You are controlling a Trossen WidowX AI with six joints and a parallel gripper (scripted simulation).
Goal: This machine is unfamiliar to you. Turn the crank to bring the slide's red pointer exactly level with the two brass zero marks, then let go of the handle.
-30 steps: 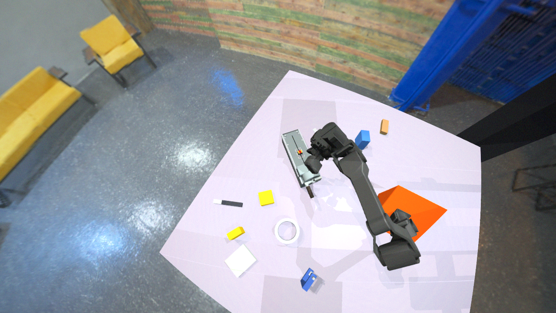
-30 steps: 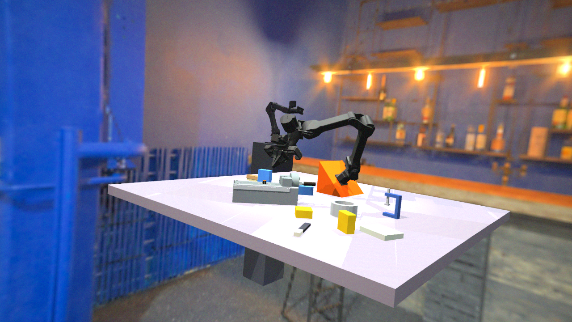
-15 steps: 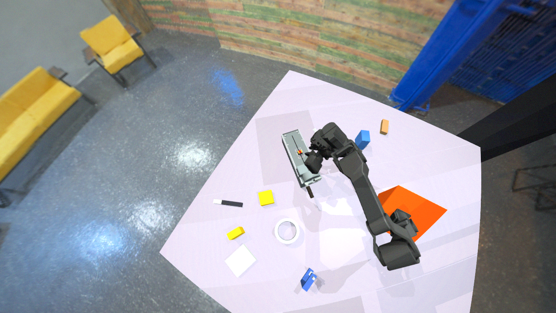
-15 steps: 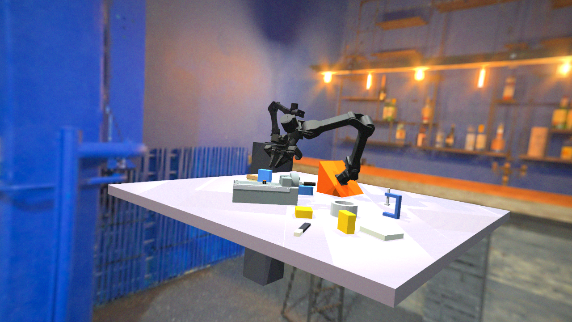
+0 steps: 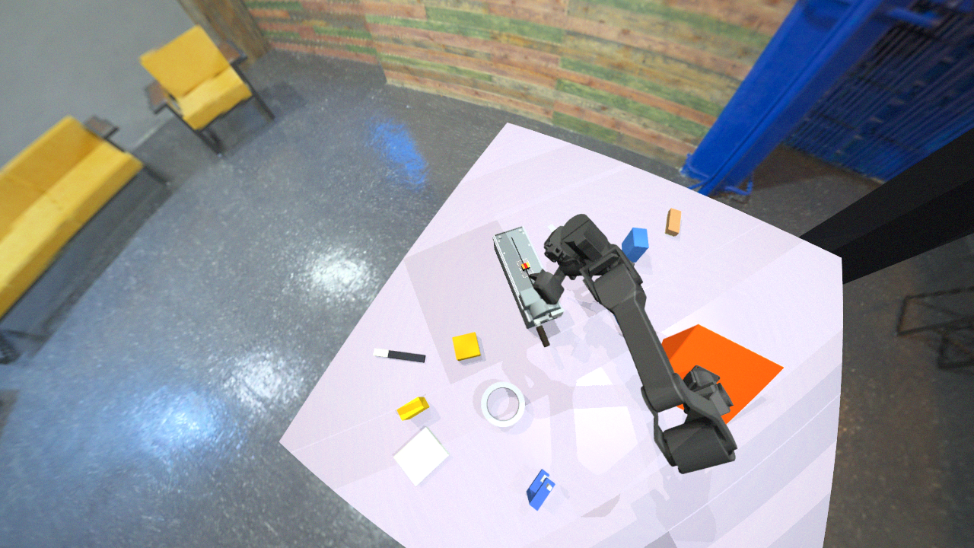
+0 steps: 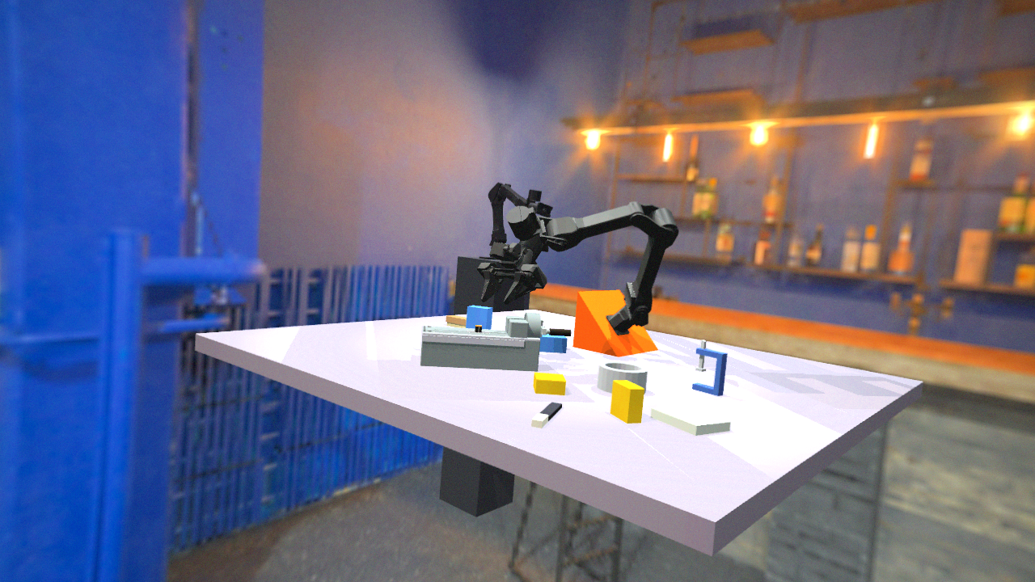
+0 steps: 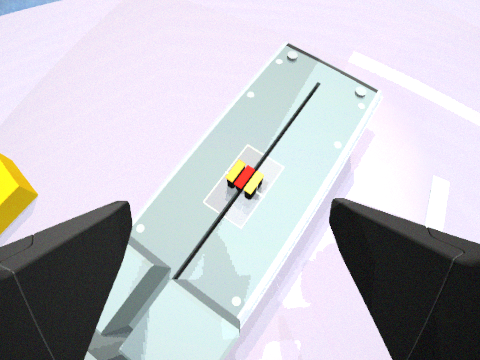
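The grey-green machine has a long slot in its top. The slide's red pointer lies between the two brass zero marks, a left brass mark and a right brass mark; in the wrist view its ends look level with theirs. The crank's dark handle sticks out at the machine's end and is out of the wrist view. My gripper is open and empty, above the machine and away from the handle.
A yellow block and a white ring stand near the handle's end. A blue block is behind the gripper. An orange wedge is by the arm's base. A blue clamp stands farther off.
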